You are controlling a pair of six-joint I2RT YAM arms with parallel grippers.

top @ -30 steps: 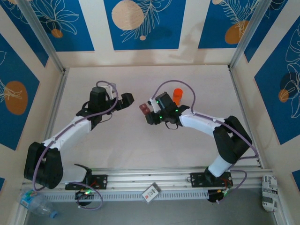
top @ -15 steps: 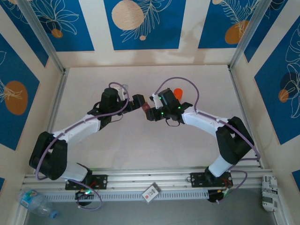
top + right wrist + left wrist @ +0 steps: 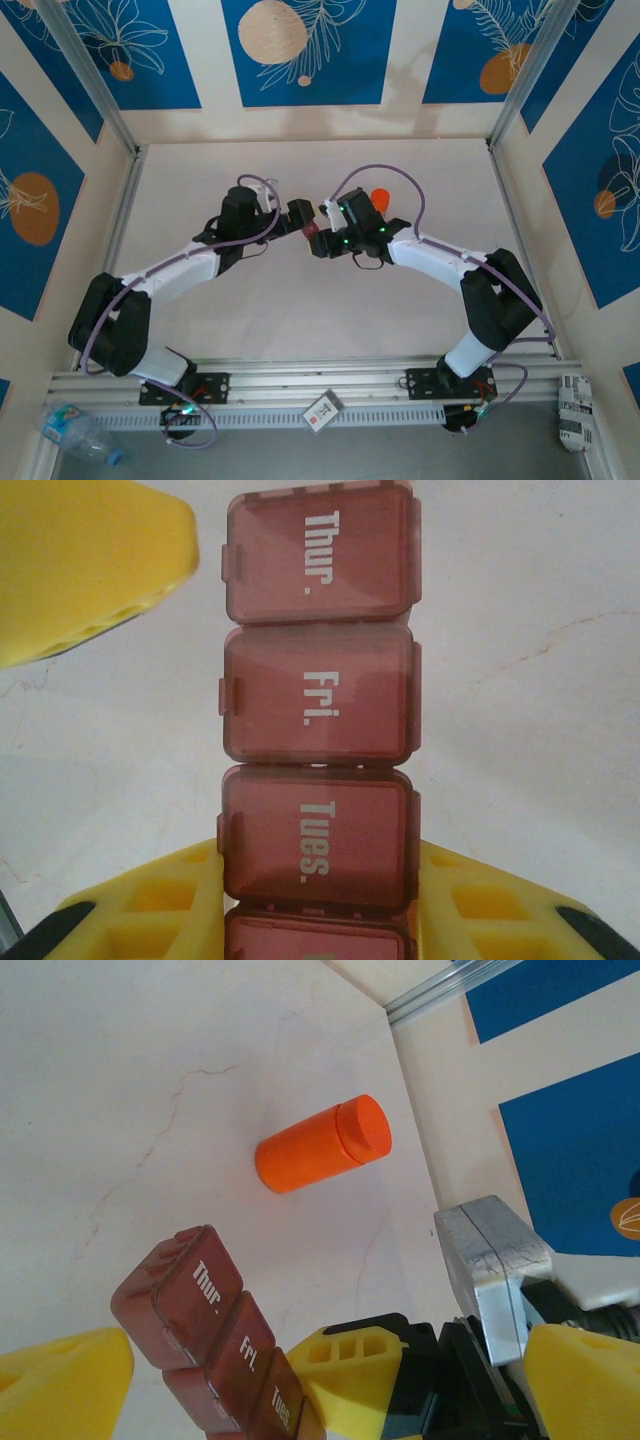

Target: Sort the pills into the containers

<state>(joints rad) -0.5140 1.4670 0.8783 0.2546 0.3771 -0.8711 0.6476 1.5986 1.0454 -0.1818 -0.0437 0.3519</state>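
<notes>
At mid-table, nearest the right wrist camera, the right gripper (image 3: 316, 905) is clamped on the containers (image 3: 318, 730). Its yellow fingers (image 3: 150, 915) pinch the strip at the "Tues." cell, so "Fri." and "Thur." project free. All visible lids look closed.

Just past that free end, the left gripper (image 3: 298, 214) stands with its jaws spread wide, holding nothing. One of its fingers is just beside the "Thur." corner without touching it.

The step looks like bringing the left gripper onto that end cell, probably to work its lid. Doing it well likely means keeping the right pinch firm and the strip level. The left finger should ease in slowly and catch only the lid's small side tab, not shove the strip sideways out of the grip.

Beyond the strip, an orange bottle (image 3: 320, 1147) stands upright on the table (image 3: 120, 1080), cap on.

The fourth cell's label is cut off at the frame edge. The tinted lids hide whether any cell holds pills, and the bottle's contents are hidden too. The strip does not touch the table.
</notes>
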